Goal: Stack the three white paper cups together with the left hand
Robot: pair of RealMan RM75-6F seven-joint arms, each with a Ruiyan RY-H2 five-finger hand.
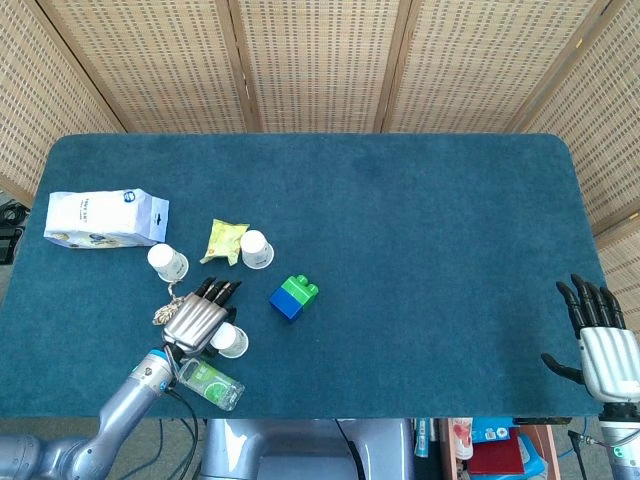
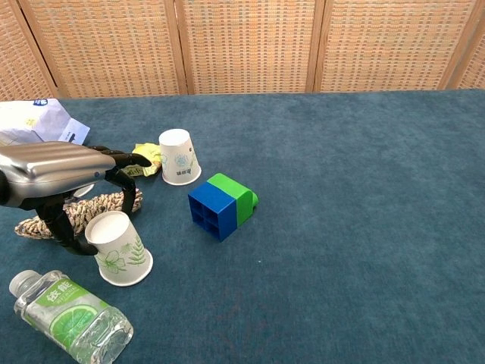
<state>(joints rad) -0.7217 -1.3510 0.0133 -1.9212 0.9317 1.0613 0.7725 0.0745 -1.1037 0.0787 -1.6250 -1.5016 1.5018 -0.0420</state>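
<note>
So far nothing is stacked: three white paper cups stand apart, upside down. The nearest cup [image 2: 116, 248] is touched by the spread left hand [image 2: 57, 173] but not visibly gripped. The second cup [image 2: 178, 157] and third cup [image 1: 167, 262] remain untouched. The right hand [image 1: 601, 343] is held spread, idle.

Left hand [image 1: 193, 321] over near cup [image 1: 232, 341], fingers spread, touching its left side. Two more cups [image 1: 168, 262] [image 1: 257, 249] upside down further back, yellow packet [image 1: 225, 239] between them. Bottle [image 1: 209, 381] by wrist. Block [image 1: 293, 297] right. Right hand [image 1: 600, 340] idle at table [image 1: 420, 250] edge.
</note>
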